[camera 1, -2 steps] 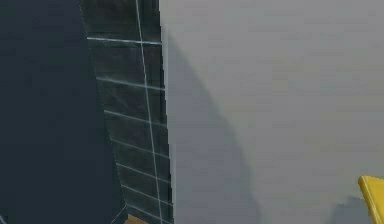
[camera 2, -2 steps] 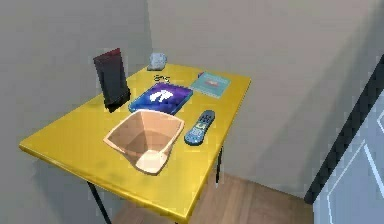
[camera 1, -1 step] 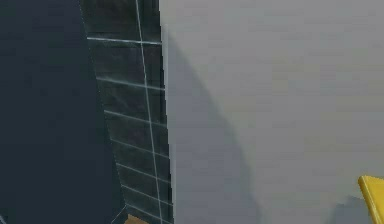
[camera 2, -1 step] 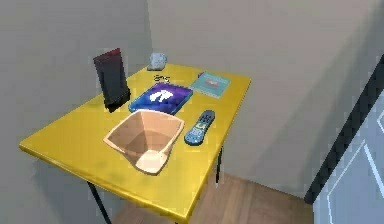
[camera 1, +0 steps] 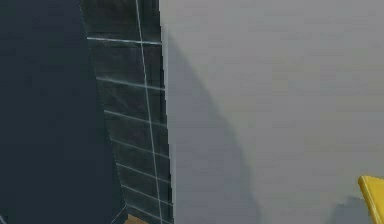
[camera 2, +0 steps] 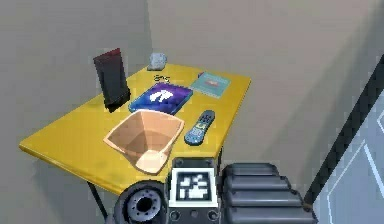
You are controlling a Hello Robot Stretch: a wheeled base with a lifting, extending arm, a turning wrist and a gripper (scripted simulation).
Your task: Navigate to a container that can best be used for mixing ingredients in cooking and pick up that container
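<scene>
Pincer (camera 2: 145, 197) near tan container (camera 2: 147, 138) on yellow table (camera 2: 62, 135)

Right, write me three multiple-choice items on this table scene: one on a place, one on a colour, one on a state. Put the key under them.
1. In the arm side view, where does the remote control lie relative to the tan container?
A. Inside it
B. To its right, on the same surface
C. Beneath it

2. What colour is the top of the table?
A. White
B. Yellow
C. Green

3. How does the tan container stand?
A. Mouth up, with no lid
B. Upside down
C. On its side, mouth toward the wall

Key:
1 B: the remote control lies flat on the tabletop just right of the container.
2 B: the bare surface around the things is plain yellow.
3 A: the container's inner walls and bottom show from above.
</scene>
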